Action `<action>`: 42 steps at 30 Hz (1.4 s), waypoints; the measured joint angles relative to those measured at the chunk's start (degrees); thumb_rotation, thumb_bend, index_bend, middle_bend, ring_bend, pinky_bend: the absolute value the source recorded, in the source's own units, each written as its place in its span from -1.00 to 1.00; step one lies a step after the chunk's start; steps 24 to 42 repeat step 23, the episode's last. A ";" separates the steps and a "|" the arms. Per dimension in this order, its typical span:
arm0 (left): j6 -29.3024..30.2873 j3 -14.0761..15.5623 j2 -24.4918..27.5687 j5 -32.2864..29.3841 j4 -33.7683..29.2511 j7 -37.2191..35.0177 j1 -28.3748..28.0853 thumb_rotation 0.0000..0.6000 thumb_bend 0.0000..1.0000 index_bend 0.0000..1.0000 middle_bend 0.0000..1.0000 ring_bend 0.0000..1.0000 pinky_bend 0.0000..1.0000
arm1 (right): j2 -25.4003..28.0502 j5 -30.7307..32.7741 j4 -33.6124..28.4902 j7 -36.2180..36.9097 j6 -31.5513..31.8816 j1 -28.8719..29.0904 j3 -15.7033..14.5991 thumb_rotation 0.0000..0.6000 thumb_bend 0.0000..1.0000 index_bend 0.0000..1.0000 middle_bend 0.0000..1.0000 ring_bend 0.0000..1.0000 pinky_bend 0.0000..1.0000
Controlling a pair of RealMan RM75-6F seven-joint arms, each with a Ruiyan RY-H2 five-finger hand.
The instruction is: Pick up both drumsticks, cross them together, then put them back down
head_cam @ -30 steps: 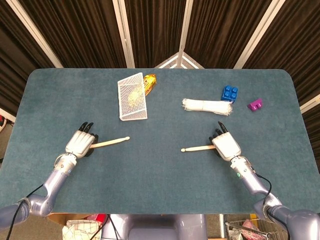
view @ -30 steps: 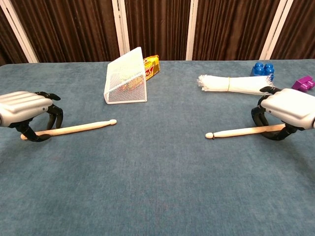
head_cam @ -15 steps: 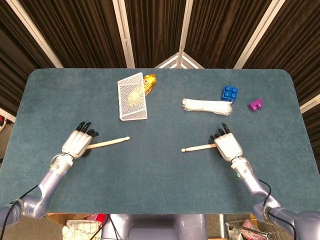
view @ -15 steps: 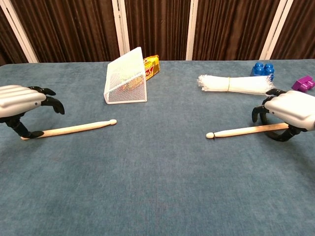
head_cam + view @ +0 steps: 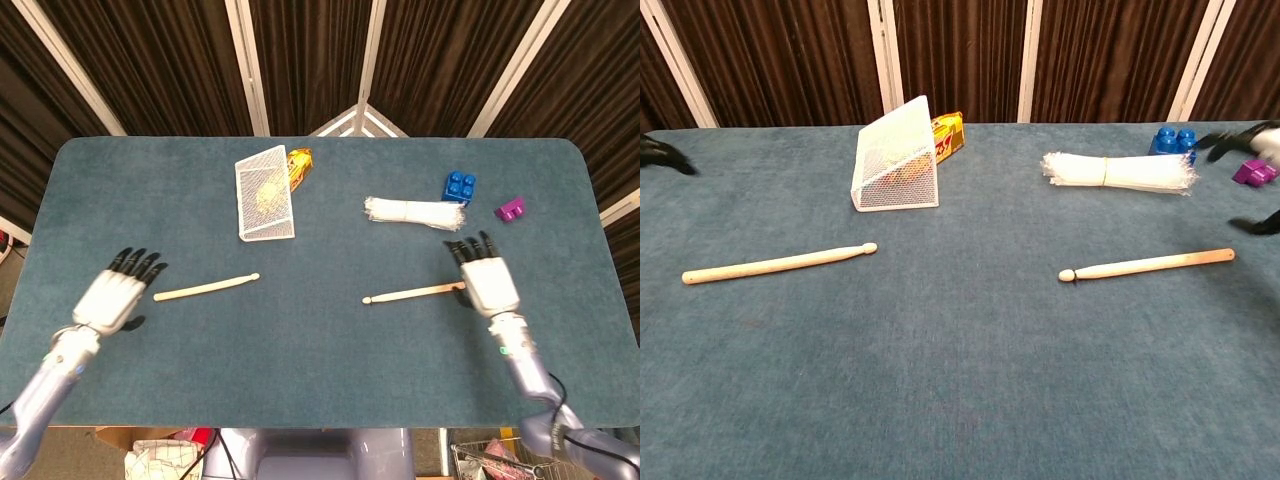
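Observation:
Two wooden drumsticks lie flat on the blue table. The left drumstick point(image 5: 206, 289) point(image 5: 778, 264) rests with its tip toward the middle. My left hand point(image 5: 116, 296) hovers just left of its butt end, fingers spread, holding nothing. The right drumstick point(image 5: 414, 293) point(image 5: 1146, 265) lies with its tip pointing left. My right hand point(image 5: 487, 280) is beside its butt end, fingers spread and empty. In the chest view only dark fingertips point(image 5: 662, 152) of the left hand and fingertips point(image 5: 1240, 140) of the right hand show at the frame edges.
A white mesh basket point(image 5: 265, 194) lies tipped over at the back left with a yellow packet point(image 5: 300, 166) behind it. A bundle of white cable ties point(image 5: 415, 213), a blue brick point(image 5: 459, 187) and a purple brick point(image 5: 510, 209) sit at the back right.
Both hands have let go of the drumsticks, spread their fingers and drawn outward and back. The sticks stay where they lay on the table.

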 measured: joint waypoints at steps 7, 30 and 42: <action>11.70 4.84 6.72 6.06 -4.47 0.32 9.44 1.00 -0.36 -0.76 -0.92 -1.00 -1.00 | 7.94 -1.13 -5.82 4.45 5.99 -5.35 -0.54 1.00 -0.32 -0.74 -0.62 -0.79 -1.00; 33.52 7.91 3.24 16.78 1.48 -8.05 25.66 1.00 -0.36 -0.76 -0.92 -1.00 -1.00 | 23.35 -13.33 -17.52 9.50 22.36 -18.56 -9.50 1.00 -0.32 -0.67 -0.62 -0.79 -1.00; 33.52 7.91 3.24 16.78 1.48 -8.05 25.66 1.00 -0.36 -0.76 -0.92 -1.00 -1.00 | 23.35 -13.33 -17.52 9.50 22.36 -18.56 -9.50 1.00 -0.32 -0.67 -0.62 -0.79 -1.00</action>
